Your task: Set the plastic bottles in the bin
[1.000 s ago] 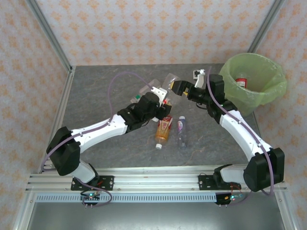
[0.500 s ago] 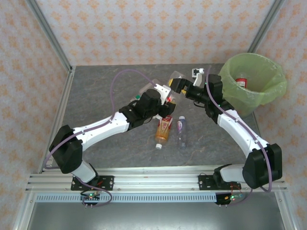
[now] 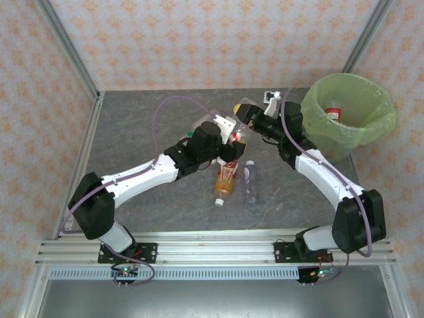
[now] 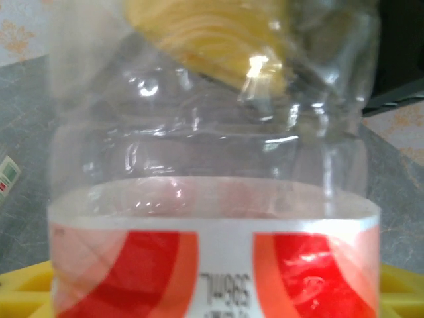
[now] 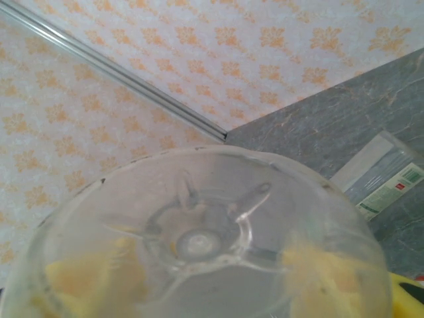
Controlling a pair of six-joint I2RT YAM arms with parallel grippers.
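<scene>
Over the last second the right gripper has been shifted toward the back of the tabletop, well apart from the bin; the carry is judged barely begun. Its jaws are closed on a clear bottle. A red-labelled bottle is seen between the left gripper's jaws; whether it is clamped cannot be told.
</scene>
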